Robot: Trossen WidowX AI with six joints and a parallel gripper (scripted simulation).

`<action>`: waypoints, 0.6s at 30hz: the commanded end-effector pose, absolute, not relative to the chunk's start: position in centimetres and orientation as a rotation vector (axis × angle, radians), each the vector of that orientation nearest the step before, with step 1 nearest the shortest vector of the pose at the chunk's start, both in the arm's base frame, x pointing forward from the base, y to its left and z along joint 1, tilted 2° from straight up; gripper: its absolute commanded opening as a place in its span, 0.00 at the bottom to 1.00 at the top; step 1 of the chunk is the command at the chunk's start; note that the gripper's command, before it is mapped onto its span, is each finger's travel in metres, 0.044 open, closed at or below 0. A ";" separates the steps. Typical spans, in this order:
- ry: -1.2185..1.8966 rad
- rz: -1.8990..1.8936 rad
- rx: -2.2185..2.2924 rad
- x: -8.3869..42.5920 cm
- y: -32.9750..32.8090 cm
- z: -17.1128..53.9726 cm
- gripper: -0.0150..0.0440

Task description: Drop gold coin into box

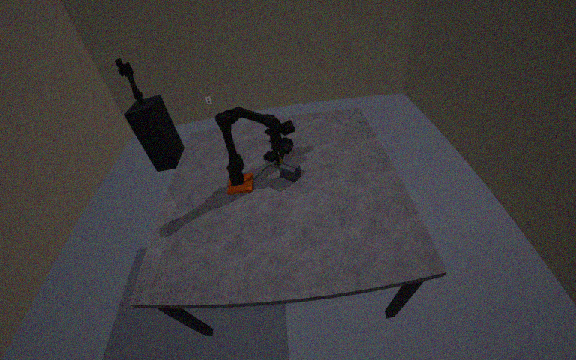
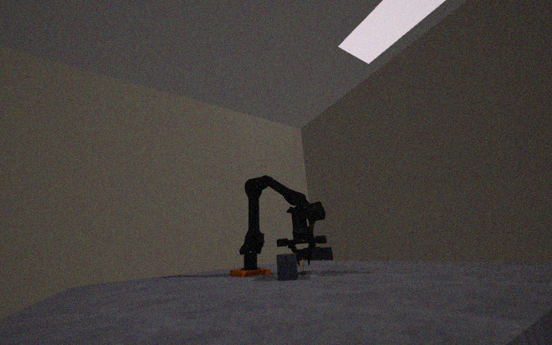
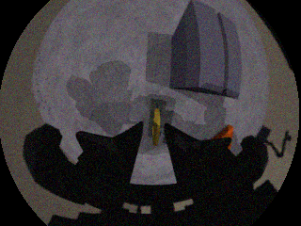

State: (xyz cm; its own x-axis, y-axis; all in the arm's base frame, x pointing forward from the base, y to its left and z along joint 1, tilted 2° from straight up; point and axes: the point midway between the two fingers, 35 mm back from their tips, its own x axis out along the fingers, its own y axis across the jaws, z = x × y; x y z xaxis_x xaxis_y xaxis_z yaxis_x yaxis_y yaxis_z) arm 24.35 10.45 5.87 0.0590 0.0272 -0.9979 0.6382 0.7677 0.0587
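Gold in colour, the coin (image 1: 280, 160) (image 2: 302, 266) (image 3: 156, 123) is seated on edge in the dark holder (image 3: 163, 103). The gripper (image 1: 278, 161) (image 2: 302, 262) (image 3: 153, 124) is positioned above it, pointed downward; its fingers are parted, one to each side, and the coin is not clamped. The slotted grey box (image 1: 290, 172) (image 2: 287, 267) (image 3: 212, 56) is located nearby, upright on the table (image 1: 305, 237) (image 2: 244, 309) (image 3: 103, 38).
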 end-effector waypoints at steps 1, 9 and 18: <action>1.463 -0.508 0.579 24.1 10.5 5.0 0.53; 1.463 -0.508 0.579 24.1 10.4 4.0 0.53; 1.463 -0.508 0.579 24.1 10.4 4.0 0.25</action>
